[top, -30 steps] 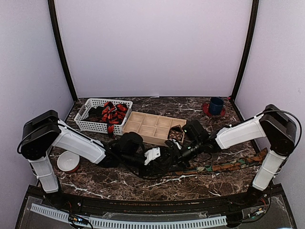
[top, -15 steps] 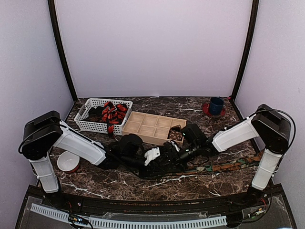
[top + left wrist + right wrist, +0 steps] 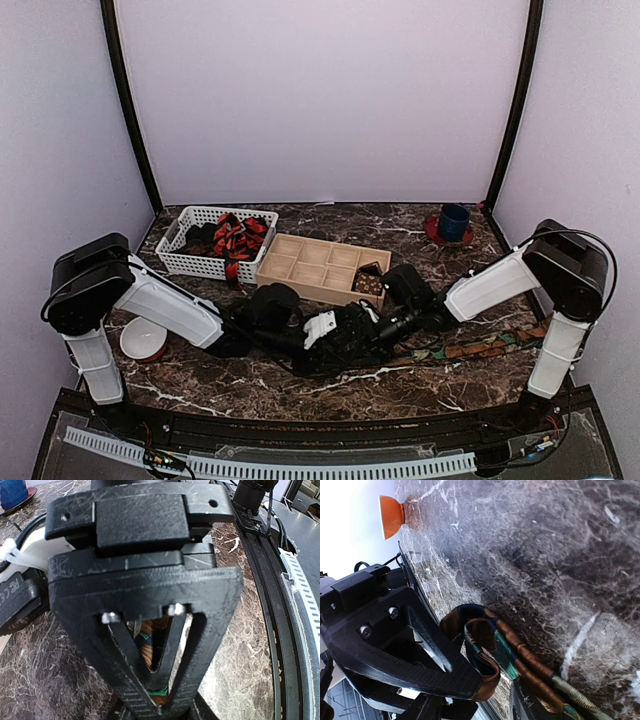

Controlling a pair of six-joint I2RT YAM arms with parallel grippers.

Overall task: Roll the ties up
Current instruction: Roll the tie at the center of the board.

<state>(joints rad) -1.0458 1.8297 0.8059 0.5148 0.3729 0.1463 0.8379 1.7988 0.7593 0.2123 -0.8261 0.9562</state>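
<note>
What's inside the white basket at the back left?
A red-and-black striped tie hangs over the front rim of the basket, with dark fabric beside it. Anything underneath them is covered.

Up top, the left gripper (image 3: pixel 338 335) and right gripper (image 3: pixel 386 322) crowd together, hiding the rolled end of the tie (image 3: pixel 480 349). On the left wrist, just a sliver shows between the fingers (image 3: pixel 125 652). On the right wrist, the bottom edge cuts it off.

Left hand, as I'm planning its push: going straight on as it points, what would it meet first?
Likely the right hand, just beyond the brown-orange tie the left hand pinches; depth between them is unclear.
</note>
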